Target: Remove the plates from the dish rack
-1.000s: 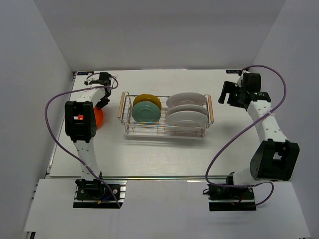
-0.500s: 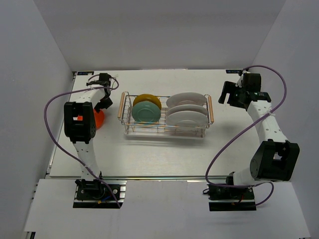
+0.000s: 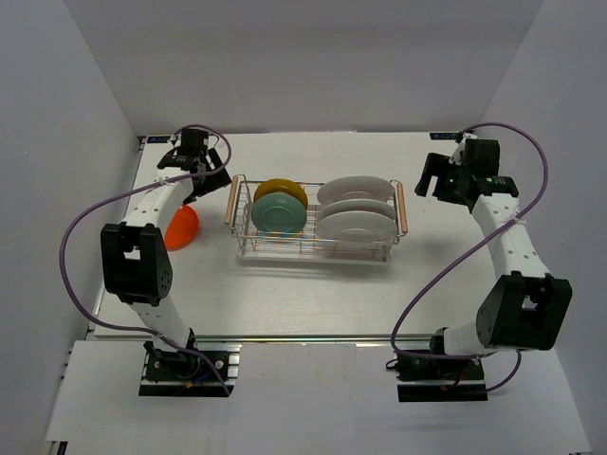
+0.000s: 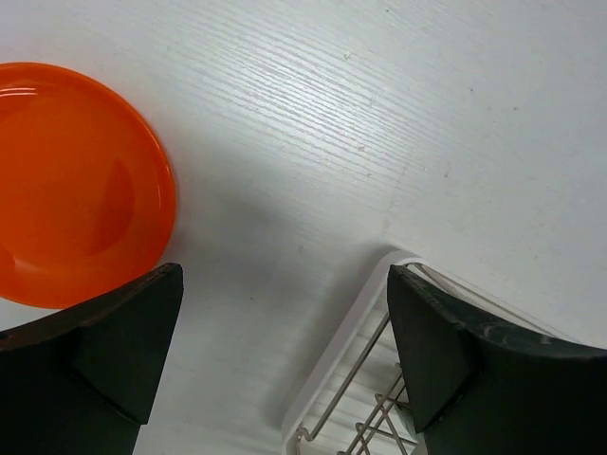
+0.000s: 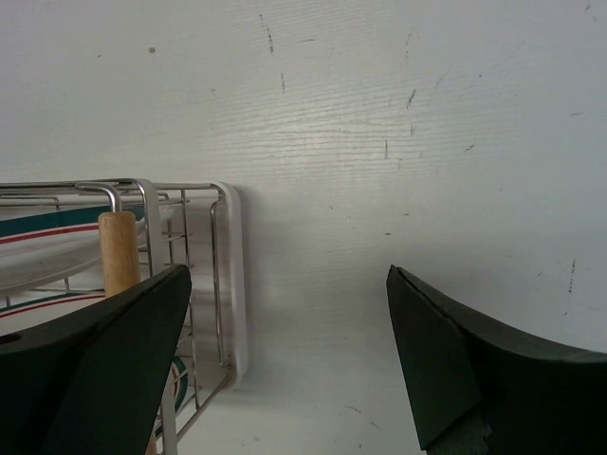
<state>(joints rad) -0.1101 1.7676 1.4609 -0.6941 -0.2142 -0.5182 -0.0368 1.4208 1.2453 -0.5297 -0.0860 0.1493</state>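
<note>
The dish rack (image 3: pixel 316 248) stands mid-table with a yellow plate (image 3: pixel 280 189) and a teal plate (image 3: pixel 277 214) at its left end and three white plates (image 3: pixel 355 208) at its right. An orange-red plate (image 3: pixel 182 227) lies flat on the table left of the rack. My left gripper (image 3: pixel 201 182) hovers open just beyond it, empty; in the left wrist view the orange-red plate (image 4: pixel 76 180) is at the left and a rack corner (image 4: pixel 356 365) at the bottom, between the gripper's (image 4: pixel 285 351) fingers. My right gripper (image 3: pixel 429 178) hangs open right of the rack.
In the right wrist view the rack's wooden handle (image 5: pixel 119 252) and white drip tray edge (image 5: pixel 232 284) sit at the left, with bare table under the right gripper (image 5: pixel 285 360). White walls enclose the table on three sides.
My left gripper opened and let go of the orange-red plate, which now lies on the table. The left arm swung its elbow outward and drew back. The right arm held still.
</note>
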